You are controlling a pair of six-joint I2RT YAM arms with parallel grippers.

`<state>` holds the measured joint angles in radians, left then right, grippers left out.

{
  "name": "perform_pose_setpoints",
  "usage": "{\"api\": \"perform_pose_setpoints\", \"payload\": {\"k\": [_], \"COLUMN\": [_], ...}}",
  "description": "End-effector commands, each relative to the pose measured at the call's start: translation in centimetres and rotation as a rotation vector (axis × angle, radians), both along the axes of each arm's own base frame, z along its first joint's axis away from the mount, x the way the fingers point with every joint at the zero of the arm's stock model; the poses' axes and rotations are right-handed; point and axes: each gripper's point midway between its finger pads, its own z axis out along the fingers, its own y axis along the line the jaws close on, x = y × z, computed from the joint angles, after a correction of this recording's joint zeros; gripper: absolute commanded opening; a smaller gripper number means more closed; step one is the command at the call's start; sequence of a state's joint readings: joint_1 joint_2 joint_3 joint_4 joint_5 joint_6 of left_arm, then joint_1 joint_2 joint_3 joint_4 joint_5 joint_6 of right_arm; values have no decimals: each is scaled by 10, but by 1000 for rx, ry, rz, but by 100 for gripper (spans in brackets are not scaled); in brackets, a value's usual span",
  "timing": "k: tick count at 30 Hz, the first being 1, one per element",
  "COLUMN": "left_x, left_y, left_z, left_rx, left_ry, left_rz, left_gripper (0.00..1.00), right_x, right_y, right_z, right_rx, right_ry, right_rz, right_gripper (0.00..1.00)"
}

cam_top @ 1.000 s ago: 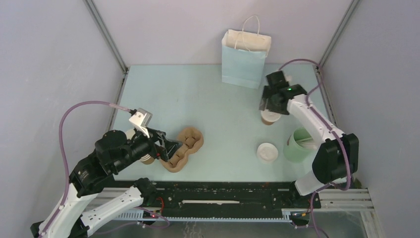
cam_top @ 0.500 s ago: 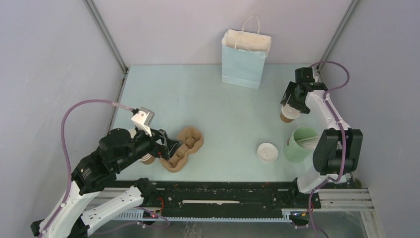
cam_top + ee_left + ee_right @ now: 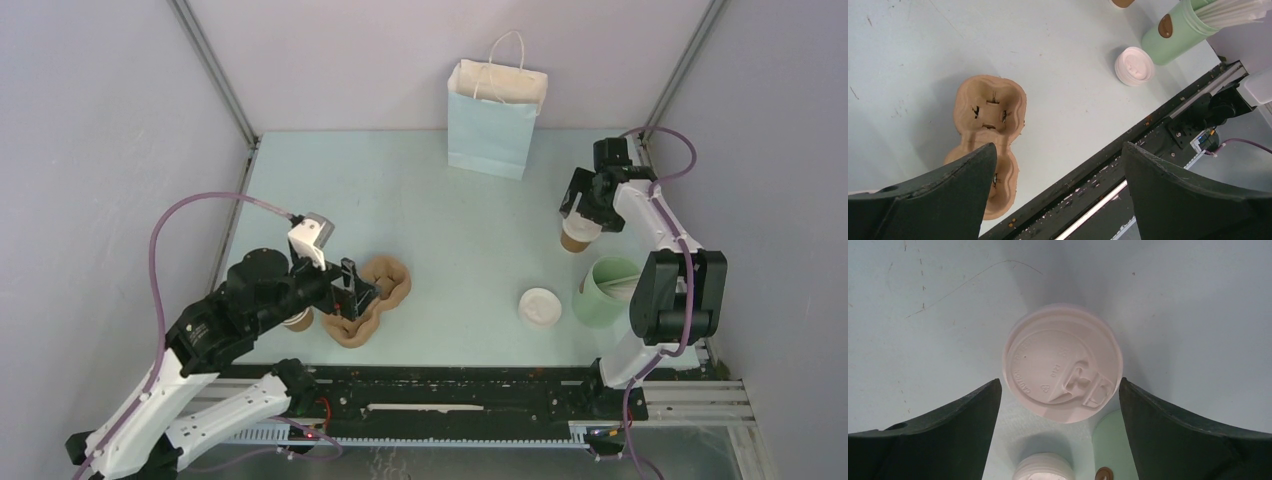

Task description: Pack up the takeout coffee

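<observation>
Matt moulded-pulp carrier (image 3: pixel 990 127), smooth plastic lid (image 3: pixel 1063 361), scuffed matt table (image 3: pixel 913 45)

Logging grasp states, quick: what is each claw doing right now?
Left claw: open, holding nothing, above the cup carrier.
Right claw: open, straddling the lidded coffee cup.

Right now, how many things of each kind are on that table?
Paper bag: 1
Cup carrier: 1
Lidded coffee cup: 1
Green cup: 1
Loose lid: 1
Brown cup stack: 1
Total: 6
</observation>
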<state>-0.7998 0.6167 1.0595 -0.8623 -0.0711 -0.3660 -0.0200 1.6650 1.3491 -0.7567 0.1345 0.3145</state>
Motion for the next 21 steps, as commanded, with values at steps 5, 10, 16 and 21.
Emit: {"api": "perform_pose_setpoints", "payload": {"k": [5, 10, 16, 21], "left_x": [7, 10, 17, 29], "left_y": [-16, -26, -49, -62], "left_z": [4, 1, -25, -78], "left_rx": [-31, -30, -7, 123], "left_ry": [5, 41, 110, 180], "left_rz": [-24, -42, -78, 11], "left_gripper": [100, 100, 100, 100], "right_x": [6, 1, -31, -65], "right_y": [-1, 32, 155, 193], "right_z": [30, 110, 139, 108], "right_rx": [-34, -86, 22, 151], "right_ry": [-53, -198, -329, -310], "right_rz": [39, 131, 479, 577], "right_gripper": [100, 100, 100, 100]}}
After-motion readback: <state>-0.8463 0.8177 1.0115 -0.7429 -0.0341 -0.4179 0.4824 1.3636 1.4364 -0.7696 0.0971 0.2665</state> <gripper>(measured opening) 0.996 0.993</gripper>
